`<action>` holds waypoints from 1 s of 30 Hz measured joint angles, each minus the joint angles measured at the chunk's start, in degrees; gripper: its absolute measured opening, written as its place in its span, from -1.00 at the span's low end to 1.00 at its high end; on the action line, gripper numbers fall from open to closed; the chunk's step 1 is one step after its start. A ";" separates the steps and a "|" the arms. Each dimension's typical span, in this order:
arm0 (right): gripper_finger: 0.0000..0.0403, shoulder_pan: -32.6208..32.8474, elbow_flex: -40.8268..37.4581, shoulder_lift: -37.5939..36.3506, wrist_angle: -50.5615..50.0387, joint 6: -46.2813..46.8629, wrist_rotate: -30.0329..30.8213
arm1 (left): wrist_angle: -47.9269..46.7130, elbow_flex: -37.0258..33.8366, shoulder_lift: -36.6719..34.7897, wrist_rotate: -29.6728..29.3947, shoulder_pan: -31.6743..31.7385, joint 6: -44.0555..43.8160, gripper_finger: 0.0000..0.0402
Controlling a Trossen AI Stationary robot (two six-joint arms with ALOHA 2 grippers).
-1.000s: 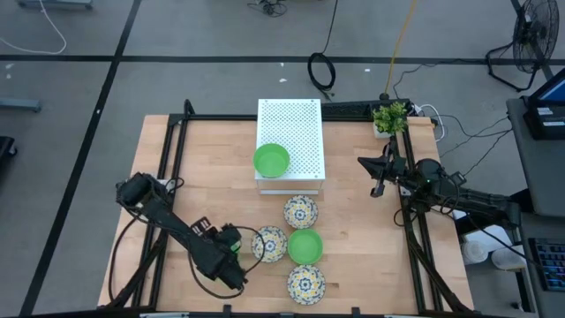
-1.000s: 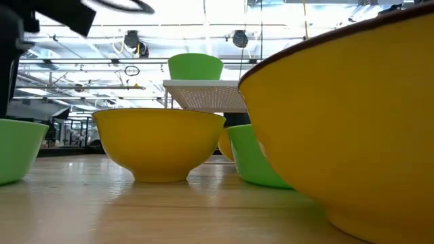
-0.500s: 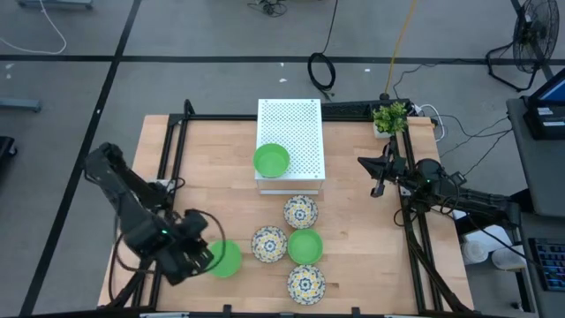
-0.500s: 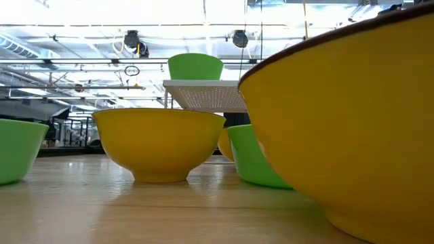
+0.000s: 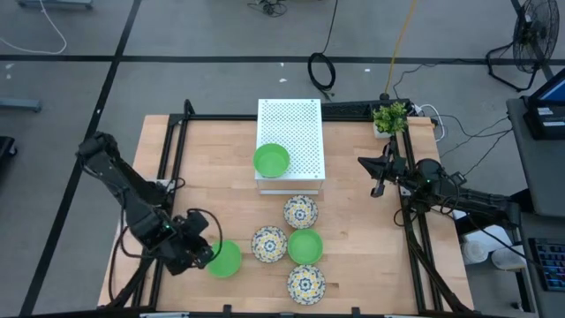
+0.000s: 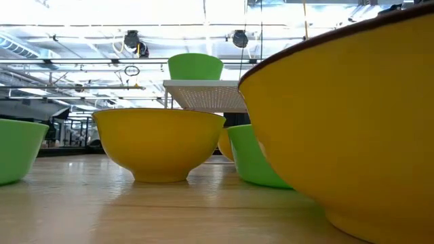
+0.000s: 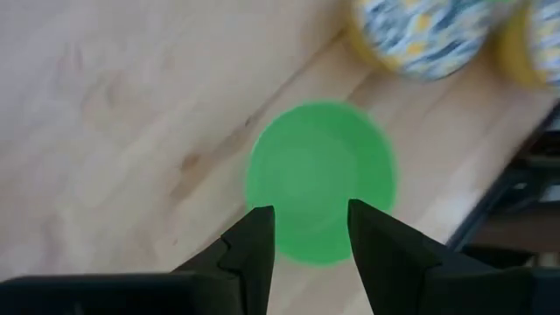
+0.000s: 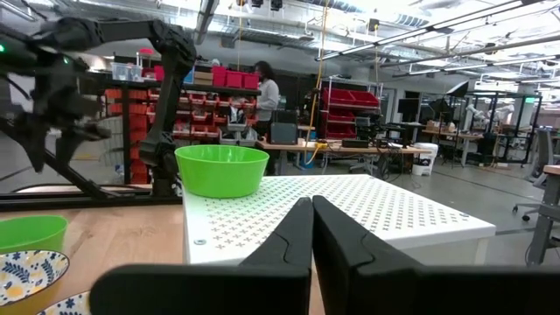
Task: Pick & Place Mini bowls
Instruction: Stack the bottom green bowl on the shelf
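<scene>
1. From above, the left arm bends in from the table's left edge, and the left gripper (image 5: 201,253) hangs near the front left corner. Its fingers are partly apart and hold nothing. A green bowl (image 5: 224,260) sits on the table (image 5: 353,256) just beside it; I cannot tell if they touch.
2. The right arm reaches in over the table's right edge. The right gripper (image 5: 378,177) points at the white box (image 5: 296,132), well apart from it, with its fingers shut and empty.
3. A second green bowl (image 5: 271,160) sits on the box's front left corner. A third green bowl (image 5: 305,246) sits in front of the box with three flowery bowls: one (image 5: 300,211) behind it, one (image 5: 269,244) on its left, one (image 5: 305,283) in front.
4. The low view shows no arm. A huge yellow bowl side (image 6: 339,129) fills the right and is cut off. Another yellow bowl (image 6: 159,144) stands in the middle. The green bowl at the left (image 6: 19,149) is cut off, and one at the right (image 6: 254,159) is half hidden. The box (image 6: 203,95) carries a green bowl (image 6: 195,66).
5. The left wrist view looks down past two spread fingers (image 7: 254,254) at the green bowl (image 7: 319,179). Flowery bowls (image 7: 420,35) beyond it are blurry and cut off.
6. The right wrist view shows the fingers (image 8: 293,241) pressed together, aimed at the box (image 8: 350,214) with its green bowl (image 8: 221,170). A person (image 8: 265,92) stands far behind.
</scene>
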 joint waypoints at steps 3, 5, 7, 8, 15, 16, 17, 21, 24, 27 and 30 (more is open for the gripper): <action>-1.00 -0.01 -0.01 0.00 0.00 0.00 -0.02 | 2.34 -2.76 0.41 4.40 1.86 0.39 -0.27; -1.00 0.01 0.01 0.00 0.00 0.00 0.00 | 4.43 -4.19 0.93 5.44 2.65 1.71 -0.27; -1.00 -0.01 -0.01 -0.01 0.00 0.00 0.00 | 6.36 -4.93 1.59 6.19 3.48 3.85 -0.27; -1.00 0.00 0.01 0.01 0.00 0.00 -0.02 | 7.15 -5.16 2.12 6.89 3.90 5.02 -0.27; -1.00 0.00 0.01 -0.01 0.00 0.00 0.00 | 8.34 -5.25 5.34 7.89 5.65 9.32 -0.27; -1.00 0.01 -0.01 0.01 0.00 0.00 0.00 | 8.32 -5.25 5.84 7.93 5.74 9.66 -0.27; -1.00 0.00 0.00 0.01 0.00 0.00 0.00 | 8.32 -5.25 6.28 7.94 5.88 9.90 -0.27; -1.00 0.01 0.01 -0.01 0.00 0.00 0.00 | 8.64 -5.25 8.06 7.94 5.97 11.23 -0.27; -1.00 0.00 0.01 -0.01 0.00 0.00 0.00 | 9.02 -5.25 9.16 8.21 5.97 11.59 -0.27; -1.00 0.01 0.01 -0.01 0.00 0.00 -0.01 | 9.00 -5.25 10.25 8.27 5.97 11.59 -0.27; -1.00 -0.01 0.00 0.00 0.00 0.00 -0.01 | 9.02 -5.25 11.44 8.27 6.00 11.57 -0.27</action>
